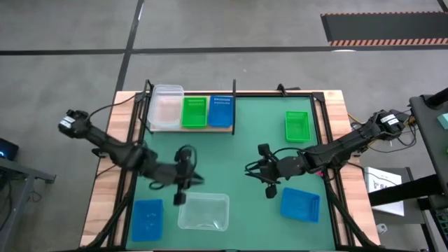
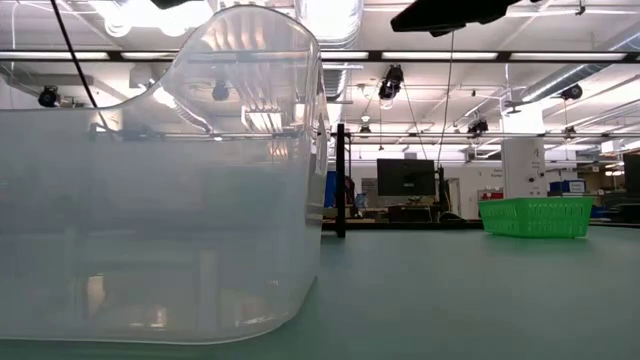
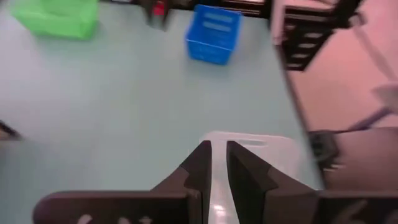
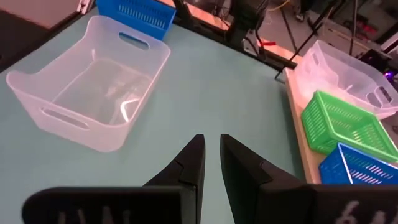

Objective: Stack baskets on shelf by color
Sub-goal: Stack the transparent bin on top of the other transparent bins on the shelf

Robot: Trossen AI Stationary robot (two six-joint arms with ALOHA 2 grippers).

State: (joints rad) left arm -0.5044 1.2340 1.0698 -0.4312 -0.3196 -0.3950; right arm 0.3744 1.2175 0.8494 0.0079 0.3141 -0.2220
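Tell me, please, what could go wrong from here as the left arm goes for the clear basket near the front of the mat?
The left hand is high above the rim of the clear basket with its fingers almost closed; a thin, smooth wall could slip out of that pinch. The light basket may also slide on the green mat instead of lifting. The right hand waits nearby, so a carry toward the shelf could brush it.

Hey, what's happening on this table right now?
Two robot arms are sorting baskets onto a shelf, where a clear basket, a green basket and a blue basket already sit. The left hand hovers at the edge of a loose clear basket, holding nothing. The right hand waits mid-table, empty. Another green one and two blue ones lie loose on the mat.
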